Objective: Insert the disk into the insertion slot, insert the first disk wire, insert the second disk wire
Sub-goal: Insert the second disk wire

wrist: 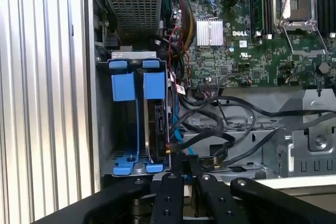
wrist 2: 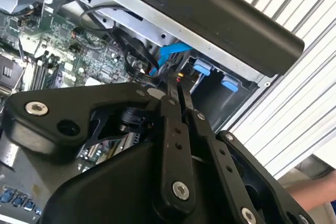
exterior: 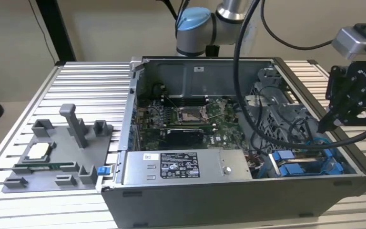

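The disk (wrist: 156, 129) stands edge-on in the insertion slot (wrist: 124, 86), a grey metal bay with blue rails at the case's corner (exterior: 297, 164). My gripper (wrist: 187, 162) hovers just off the disk's connector end, its two black fingers pressed together. They are shut on nothing. A thin blue disk wire (wrist: 176, 129) runs along the disk's edge and shows as a blue ribbon (wrist 2: 173, 51). In the exterior view the gripper (exterior: 331, 125) hangs above the case's right side.
The green motherboard (exterior: 189, 119) and the grey power-supply box (exterior: 183, 167) fill the case. Thick black cables (exterior: 253, 114) loop over the bay. A grey fixture (exterior: 55, 152) lies on the ribbed table at the exterior view's left. A person's hand (wrist 2: 315, 192) shows beside the table.
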You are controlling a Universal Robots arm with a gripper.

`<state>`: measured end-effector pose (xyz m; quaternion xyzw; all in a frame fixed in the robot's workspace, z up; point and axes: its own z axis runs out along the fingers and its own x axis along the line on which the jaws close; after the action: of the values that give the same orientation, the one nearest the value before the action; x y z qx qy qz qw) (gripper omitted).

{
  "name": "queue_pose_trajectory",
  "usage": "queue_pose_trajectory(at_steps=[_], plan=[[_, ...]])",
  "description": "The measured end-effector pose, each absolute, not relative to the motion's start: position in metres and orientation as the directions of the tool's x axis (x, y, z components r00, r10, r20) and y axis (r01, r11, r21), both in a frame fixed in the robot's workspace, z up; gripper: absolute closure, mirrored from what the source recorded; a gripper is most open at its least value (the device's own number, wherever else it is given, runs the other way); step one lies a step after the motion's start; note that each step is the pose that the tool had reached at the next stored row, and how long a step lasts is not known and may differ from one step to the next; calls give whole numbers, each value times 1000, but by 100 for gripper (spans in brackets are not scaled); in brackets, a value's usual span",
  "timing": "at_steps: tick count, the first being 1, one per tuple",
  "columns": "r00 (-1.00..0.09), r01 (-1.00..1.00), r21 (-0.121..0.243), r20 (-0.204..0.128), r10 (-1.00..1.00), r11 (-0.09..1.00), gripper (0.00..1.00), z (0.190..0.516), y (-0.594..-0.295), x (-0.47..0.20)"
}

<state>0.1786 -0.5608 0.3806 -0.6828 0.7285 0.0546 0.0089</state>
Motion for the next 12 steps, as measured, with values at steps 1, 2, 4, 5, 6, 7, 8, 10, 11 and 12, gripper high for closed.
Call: queue_pose_trajectory(at_steps=[1,2,4,5,6,7,8,10,11,12], plan=[[-67,-996,65,-88,-994,62,100,381,-559,177],[-67,-996,62,-88,-994,62,100,382,-557,175],[-66,-996,57,-88,-994,61,100,383,-554,171],[-66,-997,55,-88,-994,62,100,384,-553,169],[-66,-997,52,-88,-994,61,100,385,-553,166],[-66,-997,50,-89,-994,61,100,386,-553,163],[-66,-997,48,-89,-994,62,100,387,-553,160],[-65,-997,44,-89,-994,62,100,389,-553,154],[-65,-997,43,-89,-994,62,100,390,-553,150],[-65,-997,40,-89,-994,61,100,390,-553,147]])
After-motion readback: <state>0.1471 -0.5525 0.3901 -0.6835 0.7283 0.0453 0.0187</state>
